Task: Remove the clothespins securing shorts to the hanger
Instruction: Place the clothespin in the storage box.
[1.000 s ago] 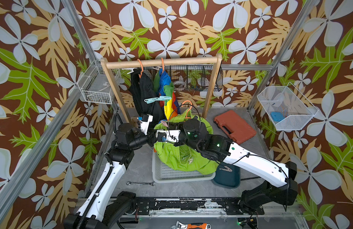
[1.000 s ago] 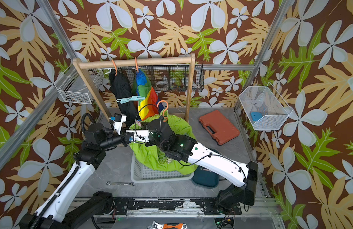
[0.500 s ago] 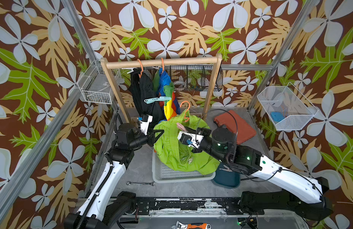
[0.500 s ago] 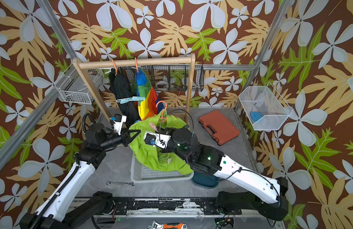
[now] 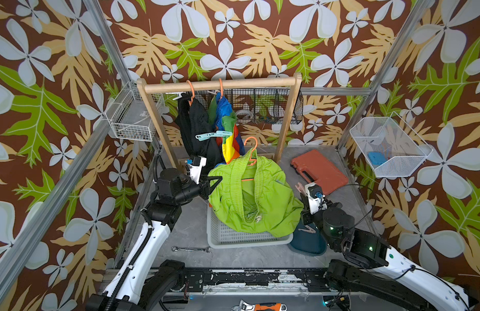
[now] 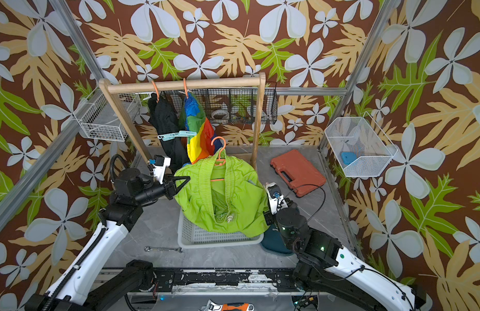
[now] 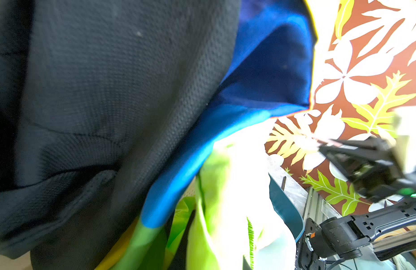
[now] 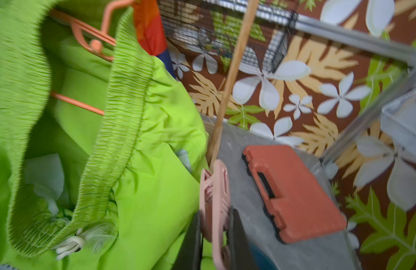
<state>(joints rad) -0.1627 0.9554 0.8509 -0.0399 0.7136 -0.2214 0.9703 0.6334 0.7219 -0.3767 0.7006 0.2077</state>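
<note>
Right claw [image 8: 215, 217], 3 o'clock of lime shorts [image 5: 249, 199]: clamping pinkish clothespin [image 8: 215, 187]. Left claw [image 5: 218, 180], 9 o'clock: pinching the shorts' edge.

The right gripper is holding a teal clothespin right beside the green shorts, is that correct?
Not quite. The clothespin held in the right gripper is pale pinkish-beige, not teal, as the right wrist view shows. The rest stands: it is held right beside the green shorts.
</note>
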